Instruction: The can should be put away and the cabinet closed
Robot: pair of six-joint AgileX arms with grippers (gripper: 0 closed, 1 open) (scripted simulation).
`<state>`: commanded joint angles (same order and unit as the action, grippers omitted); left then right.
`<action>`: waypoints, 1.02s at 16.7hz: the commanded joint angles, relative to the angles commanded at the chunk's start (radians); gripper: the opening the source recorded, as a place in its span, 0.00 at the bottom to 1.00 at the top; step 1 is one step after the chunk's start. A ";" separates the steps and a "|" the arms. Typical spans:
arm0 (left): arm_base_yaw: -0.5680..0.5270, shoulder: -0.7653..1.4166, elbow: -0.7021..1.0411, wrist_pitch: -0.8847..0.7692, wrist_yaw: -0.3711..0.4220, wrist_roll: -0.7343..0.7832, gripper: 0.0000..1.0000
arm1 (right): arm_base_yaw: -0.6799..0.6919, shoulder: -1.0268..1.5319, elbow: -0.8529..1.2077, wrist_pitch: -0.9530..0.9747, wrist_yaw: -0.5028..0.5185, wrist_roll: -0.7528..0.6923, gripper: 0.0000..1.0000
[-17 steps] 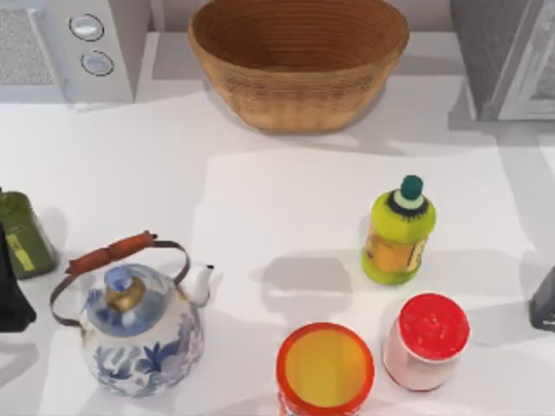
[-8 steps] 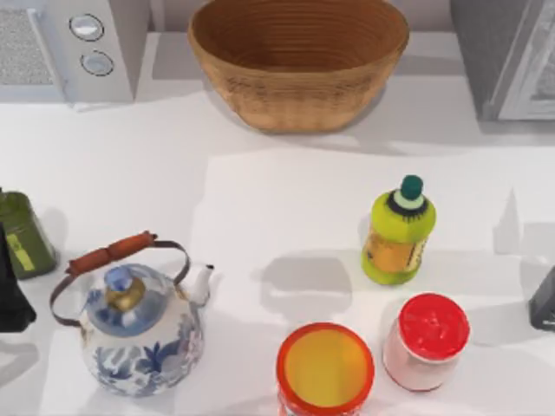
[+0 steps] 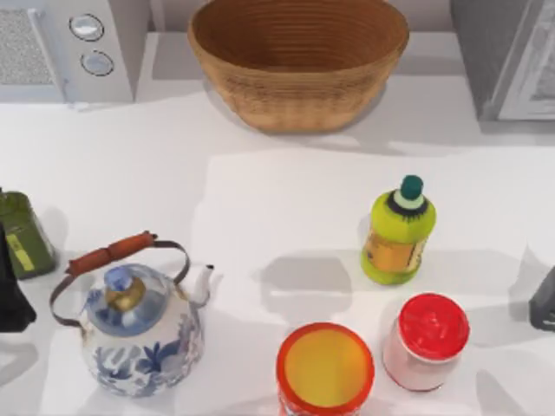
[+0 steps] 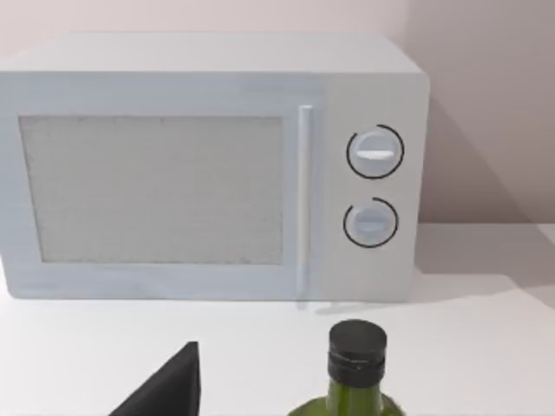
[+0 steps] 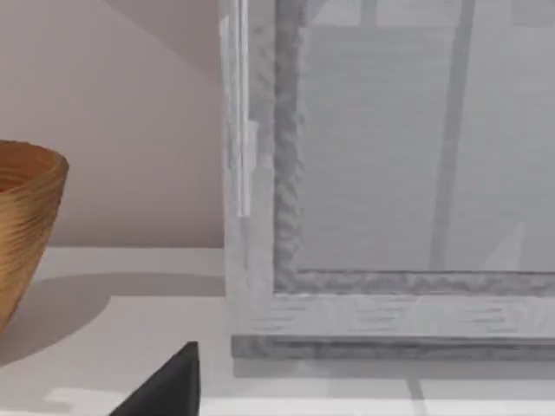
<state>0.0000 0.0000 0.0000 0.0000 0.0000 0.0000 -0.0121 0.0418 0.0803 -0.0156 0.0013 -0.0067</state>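
The can, with red sides and a yellow-orange top, stands upright at the near edge of the white desk, a little right of the middle. Just beside it on the right is a jar with a red lid, and farther back from that jar stands a yellow-green bottle with a dark green cap. All three are apart from one another.

The cabinet is in the far right corner. From the right wrist it shows a pale framed front with a thin vertical handle near its left edge; I cannot tell whether its door is shut. A woven basket sits at the far middle of the desk, and a white microwave with two round dials fills the far left corner.

A blue-and-white kettle with an orange-wrapped handle stands near left. A dark green bottle stands at the left edge, between the microwave and the left tool.

The left tool rests at the left edge of the desk, just nearer than the green bottle, and holds nothing that can be seen. The right tool sits at the right edge, level with the red-lidded jar and well apart from the can. For both tools, I cannot tell whether they are apart or together.
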 joint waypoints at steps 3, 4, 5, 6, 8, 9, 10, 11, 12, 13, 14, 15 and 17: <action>0.000 0.000 0.000 0.000 0.000 0.000 1.00 | 0.011 -0.040 -0.076 0.015 -0.001 0.006 1.00; 0.000 0.000 0.000 0.000 0.000 0.000 1.00 | 0.012 -0.042 -0.080 0.016 -0.001 0.007 1.00; 0.000 0.000 0.000 0.000 0.000 0.000 1.00 | 0.012 -0.042 -0.080 0.016 -0.001 0.007 1.00; 0.000 0.000 0.000 0.000 0.000 0.000 1.00 | 0.012 -0.042 -0.080 0.016 -0.001 0.007 1.00; 0.000 0.000 0.000 0.000 0.000 0.000 1.00 | 0.012 -0.037 -0.080 0.015 -0.002 0.006 1.00; 0.000 0.000 0.000 0.000 0.000 0.000 1.00 | 0.012 -0.037 -0.080 0.015 -0.002 0.006 1.00; 0.000 0.000 0.000 0.000 0.000 0.000 1.00 | 0.006 -0.027 -0.076 0.022 -0.007 0.007 1.00; 0.000 0.000 0.000 0.000 0.000 0.000 1.00 | -0.007 -0.007 -0.068 0.037 -0.019 0.008 1.00; 0.000 0.000 0.000 0.000 0.000 0.000 1.00 | -0.025 0.024 -0.057 0.060 -0.037 0.009 1.00; 0.000 0.000 0.000 0.000 0.000 0.000 1.00 | -0.049 0.063 -0.044 0.091 -0.061 0.010 1.00; 0.000 0.000 0.000 0.000 0.000 0.000 1.00 | -0.078 0.112 -0.028 0.130 -0.090 0.012 1.00; 0.000 0.000 0.000 0.000 0.000 0.000 1.00 | -0.112 0.170 -0.011 0.176 -0.123 0.013 1.00; 0.000 0.000 0.000 0.000 0.000 0.000 1.00 | -0.191 0.311 0.026 0.290 -0.201 0.016 1.00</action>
<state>0.0000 0.0000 0.0000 0.0000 0.0000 0.0000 -0.2028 0.3530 0.1067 0.2741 -0.1998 0.0094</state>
